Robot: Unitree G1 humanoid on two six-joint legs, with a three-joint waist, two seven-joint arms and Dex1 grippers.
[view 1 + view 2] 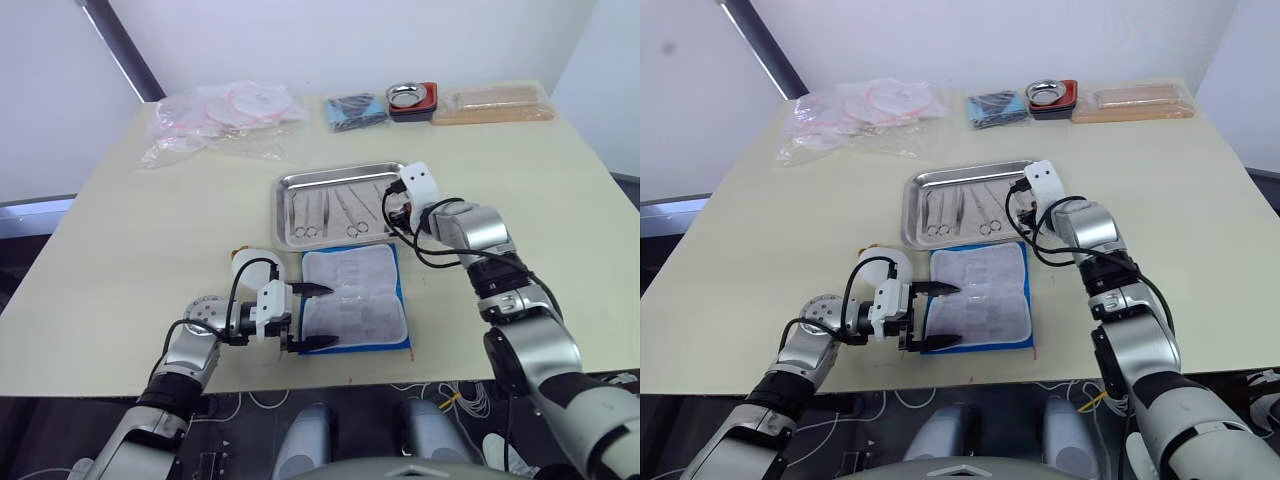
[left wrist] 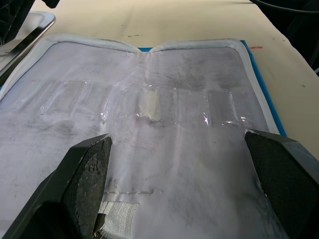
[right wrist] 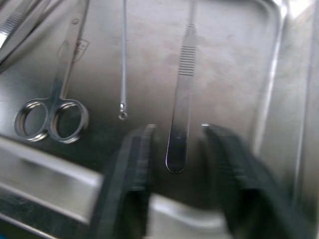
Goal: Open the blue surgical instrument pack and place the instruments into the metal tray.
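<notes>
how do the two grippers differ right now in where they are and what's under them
The left gripper sits at the near-left edge of the opened blue surgical instrument pack; the right gripper hangs over the metal tray. Under the left lies grey-white lining; under the right lies a flat-handled instrument. Both are open and hold nothing.

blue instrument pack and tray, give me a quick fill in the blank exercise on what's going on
1. The blue surgical instrument pack lies ____ on the table, lining up.
2. The left pincer is ____ at the pack's edge.
3. The ring-handled scissors lie in the metal ____.
4. The right pincer is over the ____ tray.

Missing words: open; open; tray; metal
</notes>
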